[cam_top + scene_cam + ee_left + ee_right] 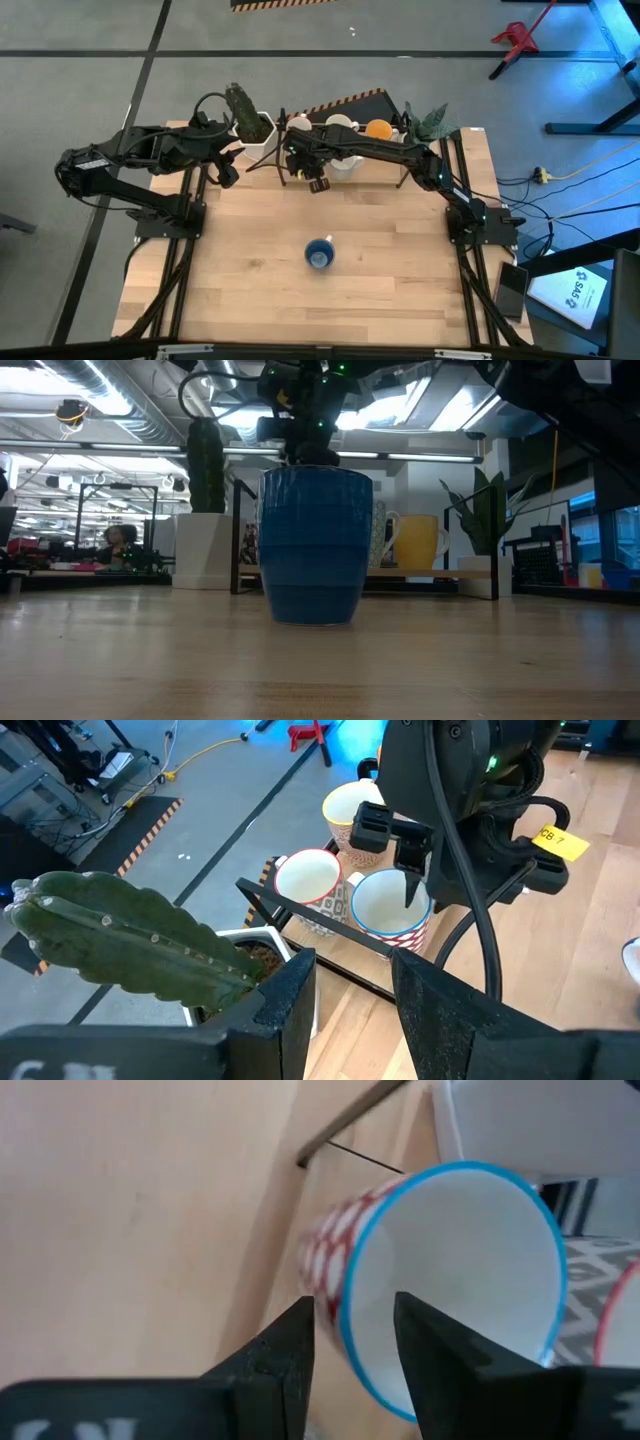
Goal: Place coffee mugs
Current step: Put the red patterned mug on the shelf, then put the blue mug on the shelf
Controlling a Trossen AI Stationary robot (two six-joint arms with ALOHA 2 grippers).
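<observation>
My left claw (228,172) hangs by the spiny green cactus (120,935) in its white pot, fingers a narrow gap apart, holding nothing. Middle of the pale plank table (250,290), the glossy blue mug (319,253) stands upright, alone. Back at the black wire rack (300,915), my right claw (350,1345) straddles the rim of the blue-rimmed mug (440,1280), red-and-white checked outside, smooth white inside; one finger in, one out. Whether it's pinching yet, I can't tell. Red-rimmed mug (306,880) beside it, orange mug (378,129) farther right.
</observation>
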